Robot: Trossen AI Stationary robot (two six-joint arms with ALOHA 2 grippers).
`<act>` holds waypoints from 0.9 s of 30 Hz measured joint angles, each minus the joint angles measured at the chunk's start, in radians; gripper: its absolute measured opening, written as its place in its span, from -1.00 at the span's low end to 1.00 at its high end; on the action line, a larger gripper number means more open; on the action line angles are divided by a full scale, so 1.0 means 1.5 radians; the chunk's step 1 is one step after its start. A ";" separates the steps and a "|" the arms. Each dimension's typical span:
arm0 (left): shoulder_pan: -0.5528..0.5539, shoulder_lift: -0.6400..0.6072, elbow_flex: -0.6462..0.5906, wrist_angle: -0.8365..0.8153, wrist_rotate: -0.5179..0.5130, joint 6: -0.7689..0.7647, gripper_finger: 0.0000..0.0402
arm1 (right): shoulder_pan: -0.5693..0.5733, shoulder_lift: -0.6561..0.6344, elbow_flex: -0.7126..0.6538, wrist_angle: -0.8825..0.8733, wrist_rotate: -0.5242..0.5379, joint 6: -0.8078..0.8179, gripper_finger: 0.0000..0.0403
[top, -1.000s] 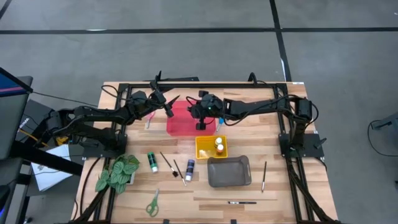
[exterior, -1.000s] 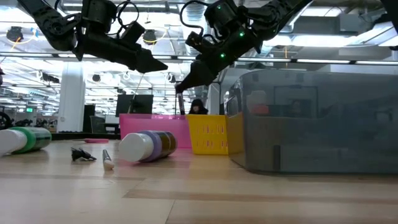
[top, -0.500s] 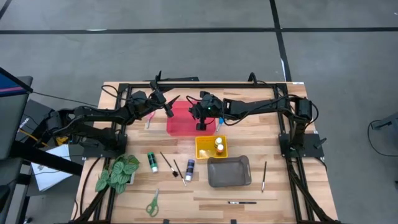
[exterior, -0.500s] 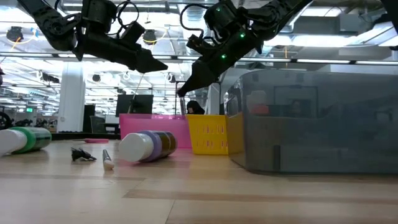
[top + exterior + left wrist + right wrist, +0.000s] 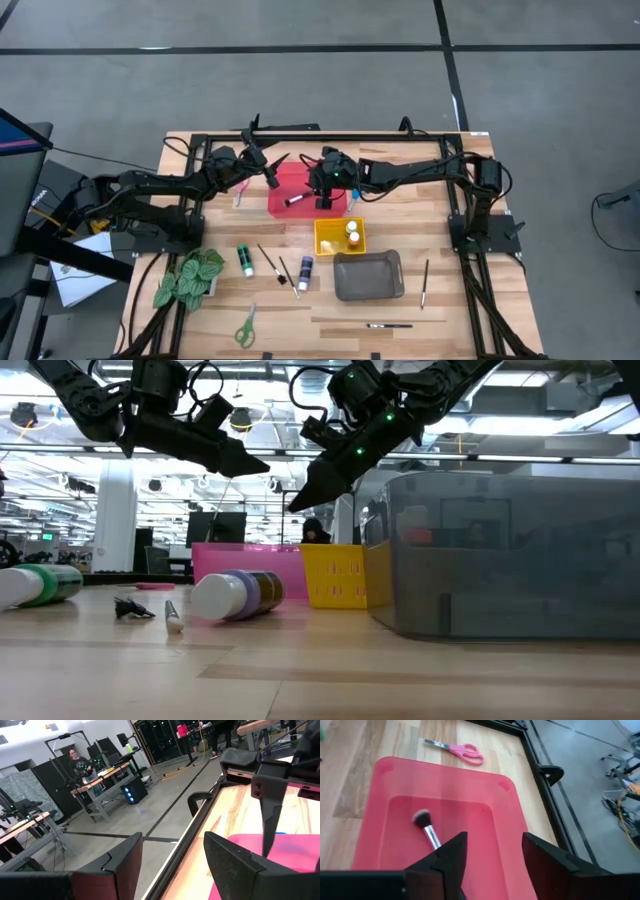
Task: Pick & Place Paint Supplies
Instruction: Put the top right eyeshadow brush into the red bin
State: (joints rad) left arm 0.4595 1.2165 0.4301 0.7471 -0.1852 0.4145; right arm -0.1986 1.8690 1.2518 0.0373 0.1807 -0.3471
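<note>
High view puts your right gripper (image 5: 322, 198) over the red tray (image 5: 280, 201), with a paintbrush (image 5: 296, 200) lying inside the tray just beside it. From the right wrist view you see the fingers (image 5: 442, 857) spread apart with nothing between them, and the brush (image 5: 427, 829) resting on the tray floor, bristle head away from the gripper. Pink-handled scissors (image 5: 456, 749) lie on the wood beyond the tray's far rim. Your left gripper (image 5: 270, 172) hangs at the tray's other edge, fingers (image 5: 125, 862) apart and empty.

Nearer the front of the table you have a green paint bottle (image 5: 244, 260), two paintbrushes (image 5: 268, 260) and a purple bottle (image 5: 304, 272) lying on the wood, with green scissors (image 5: 245, 326) below them. Two bottles sit in the yellow tray (image 5: 326, 240). Beside the grey tray (image 5: 368, 276), another brush (image 5: 425, 283) lies to its right and one more (image 5: 388, 325) in front.
</note>
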 joint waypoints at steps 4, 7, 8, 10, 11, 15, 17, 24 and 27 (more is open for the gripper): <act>0.000 0.000 0.000 0.000 0.000 0.000 0.02 | 0.002 -0.013 0.000 -0.003 0.006 0.000 -0.04; 0.000 0.000 0.000 -0.002 0.000 0.000 0.02 | 0.004 -0.028 -0.001 -0.033 0.007 0.000 -0.05; 0.000 0.000 0.000 -0.004 0.000 0.000 0.02 | 0.005 -0.035 -0.001 -0.045 0.008 0.000 -0.06; 0.000 0.000 0.000 -0.008 0.000 0.000 0.02 | 0.005 -0.055 0.002 -0.073 0.004 0.006 -0.09; 0.000 0.000 0.000 -0.008 0.000 0.000 0.02 | 0.005 -0.068 0.000 -0.106 0.002 0.016 -0.10; 0.000 0.000 0.000 -0.012 0.011 0.000 0.02 | 0.010 -0.115 0.000 -0.208 -0.019 0.065 -0.15; 0.000 0.000 0.000 -0.012 0.019 0.000 0.02 | 0.014 -0.138 0.000 -0.265 -0.041 0.095 -0.17; -0.006 0.000 0.000 -0.012 0.020 -0.002 0.02 | 0.053 -0.194 0.000 -0.428 -0.069 0.192 -0.23; -0.010 0.000 0.000 -0.012 0.021 -0.002 0.02 | 0.080 -0.214 -0.009 -0.451 -0.057 0.231 -0.25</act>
State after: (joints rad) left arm 0.4448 1.2167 0.4301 0.7288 -0.1535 0.4110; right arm -0.0781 1.5483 1.2381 -0.6392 0.0955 0.0001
